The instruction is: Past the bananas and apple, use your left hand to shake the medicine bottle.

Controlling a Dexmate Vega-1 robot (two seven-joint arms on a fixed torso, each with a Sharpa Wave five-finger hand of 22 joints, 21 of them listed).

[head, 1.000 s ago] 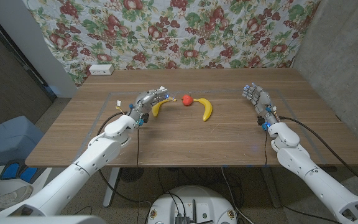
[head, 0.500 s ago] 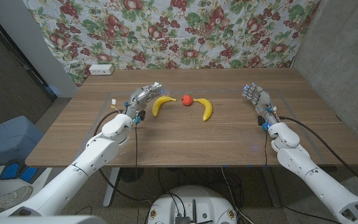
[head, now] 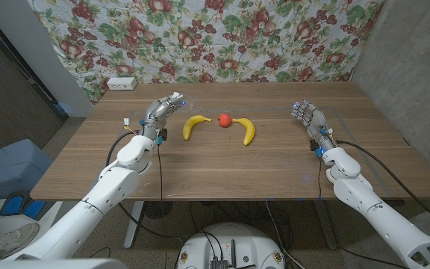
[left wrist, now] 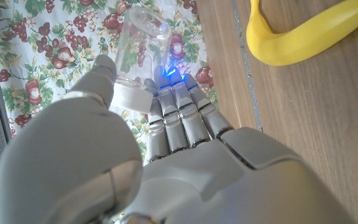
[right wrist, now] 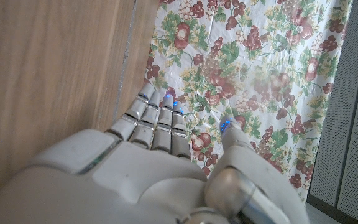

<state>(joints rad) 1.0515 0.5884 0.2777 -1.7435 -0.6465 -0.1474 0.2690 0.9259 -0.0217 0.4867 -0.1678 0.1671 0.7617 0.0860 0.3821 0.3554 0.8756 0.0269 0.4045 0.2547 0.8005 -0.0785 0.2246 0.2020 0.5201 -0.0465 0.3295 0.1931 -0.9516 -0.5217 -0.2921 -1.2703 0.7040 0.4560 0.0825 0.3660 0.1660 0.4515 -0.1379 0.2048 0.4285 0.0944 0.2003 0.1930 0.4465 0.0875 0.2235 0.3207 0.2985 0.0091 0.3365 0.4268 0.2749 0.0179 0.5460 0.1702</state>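
Observation:
In the left wrist view, a clear medicine bottle [left wrist: 138, 50] with a white cap end is gripped at the cap between the thumb and fingers of my left hand [left wrist: 166, 155]. From the head view, that left hand [head: 160, 110] is raised over the table, left of and a little behind the left banana [head: 193, 125]. A red apple [head: 225, 119] lies between that banana and the right banana [head: 248, 131]. The left banana [left wrist: 303, 37] also lies on the wood beside the hand. My right hand [head: 310, 119] stands at the table's right side, fingers apart, holding nothing.
A white box [head: 121, 84] sits at the table's back left edge. A floral cloth [head: 222, 37] hangs behind the wooden table [head: 222, 168]. A grey wall stands to the right.
My left hand has moved left and back, from over the left banana's end to a spot clear of it. The fruit and my right hand have not moved.

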